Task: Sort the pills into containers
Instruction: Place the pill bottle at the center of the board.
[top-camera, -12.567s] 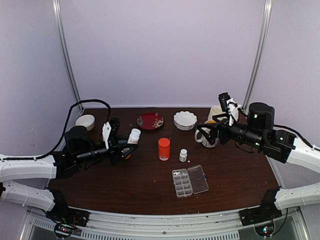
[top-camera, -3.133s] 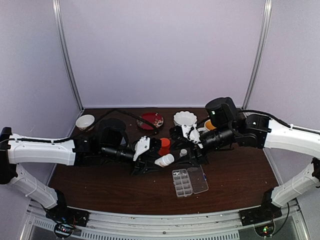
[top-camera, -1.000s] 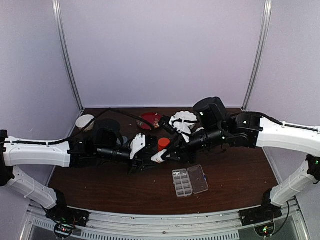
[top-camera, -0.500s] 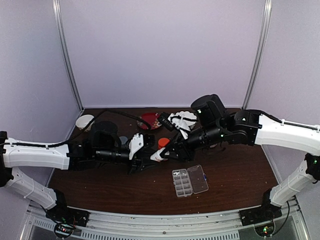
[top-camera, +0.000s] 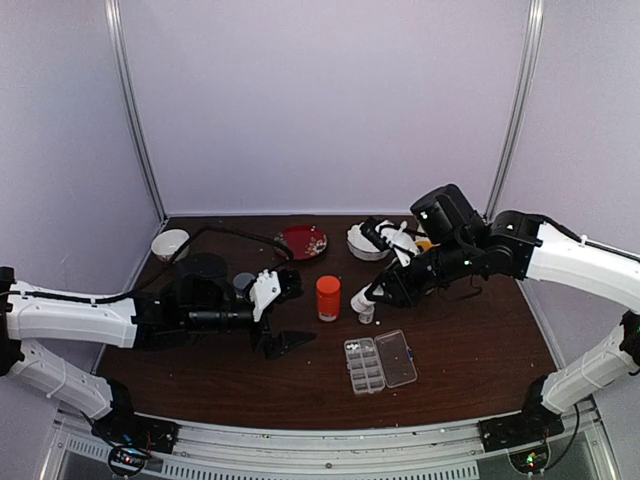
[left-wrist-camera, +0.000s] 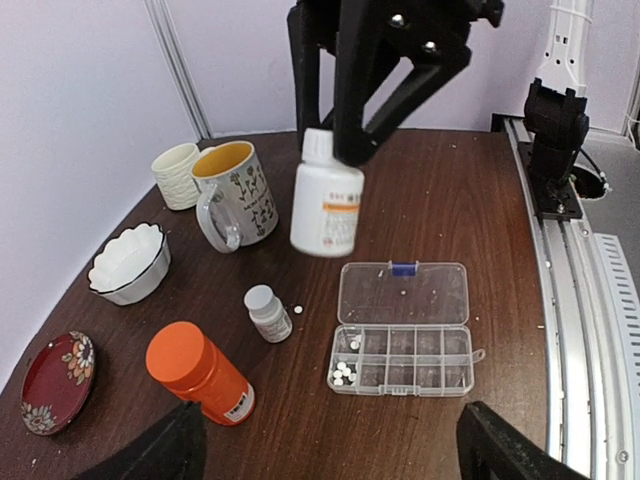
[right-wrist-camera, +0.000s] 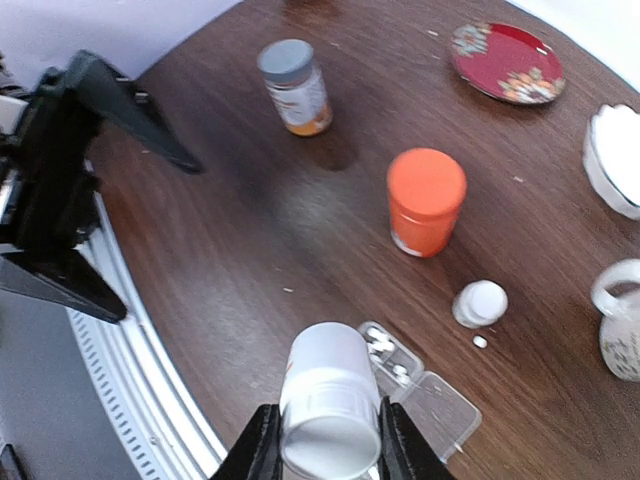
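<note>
- Your red plate (left-wrist-camera: 55, 382): floral-patterned.
- Your orange bottle (left-wrist-camera: 198, 372): orange cap.
- Your mug (left-wrist-camera: 238, 193): dark flower print, yellow inside.
- Your white bottle (left-wrist-camera: 327, 205): orange-banded label.
- Your pills (left-wrist-camera: 343, 372): white.

A dark brown wooden table (top-camera: 470, 350) with a straight back edge sits inside a booth of plain pale lilac walls (top-camera: 320, 100). Two thin silver metal uprights (top-camera: 135, 120) rise near the table's back corners. A ribbed metal rail (top-camera: 330, 440) runs along the near edge. The light is soft and even
</note>
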